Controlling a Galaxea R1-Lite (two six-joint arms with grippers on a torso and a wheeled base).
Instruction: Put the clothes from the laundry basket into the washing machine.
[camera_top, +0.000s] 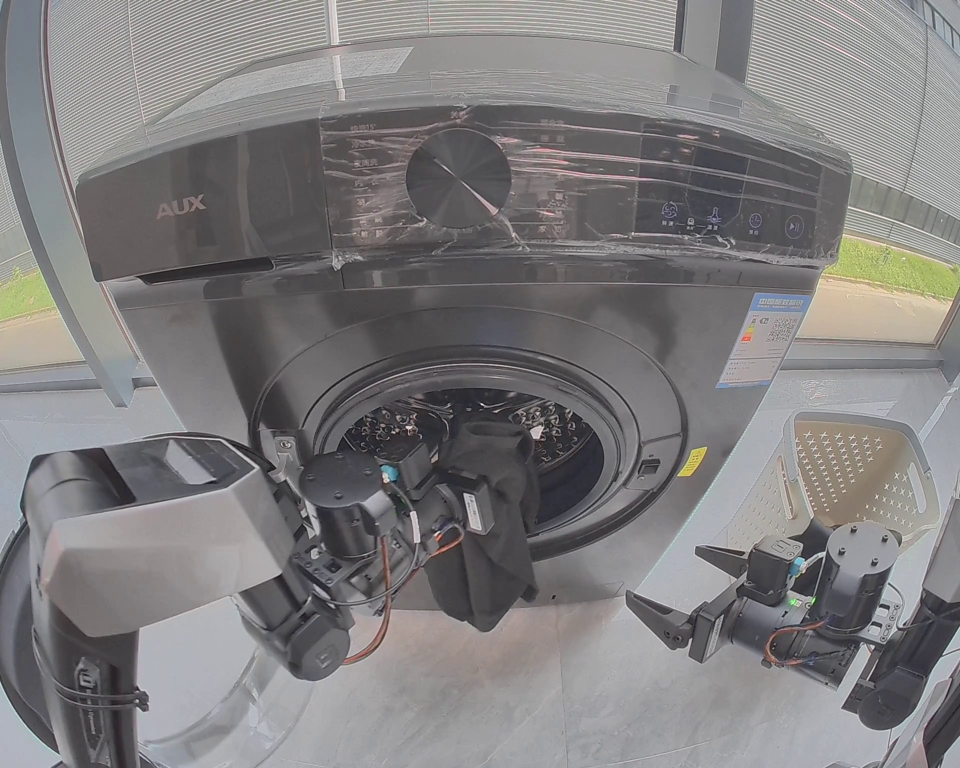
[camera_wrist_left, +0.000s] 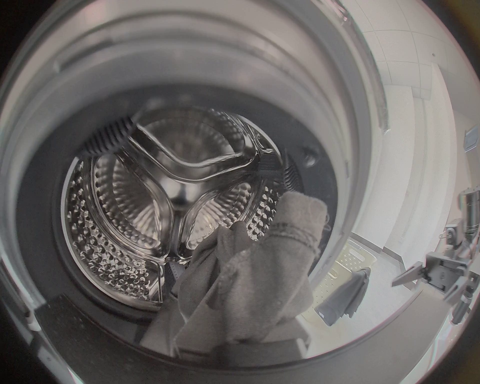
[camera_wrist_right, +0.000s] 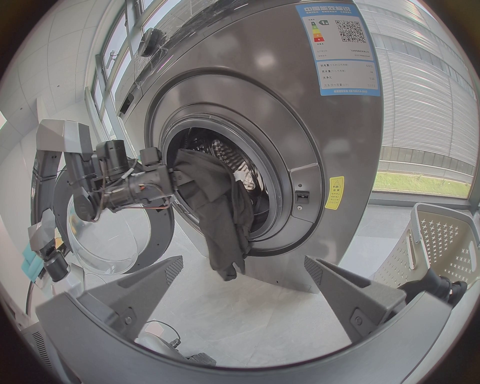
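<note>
The right gripper (camera_top: 668, 578) hangs low, wide open, with nothing in it. Just behind it sits the laundry basket (camera_top: 860, 470), with a dark cloth (camera_wrist_left: 345, 297) on its edge. The left gripper (camera_top: 462, 497) squeezes a black cloth (camera_top: 495, 545) that hangs half out of the washing machine (camera_top: 450, 300) door hole.

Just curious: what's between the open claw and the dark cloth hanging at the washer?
Only bare floor lies between the right gripper and the dark cloth, clearest in the head view.
</note>
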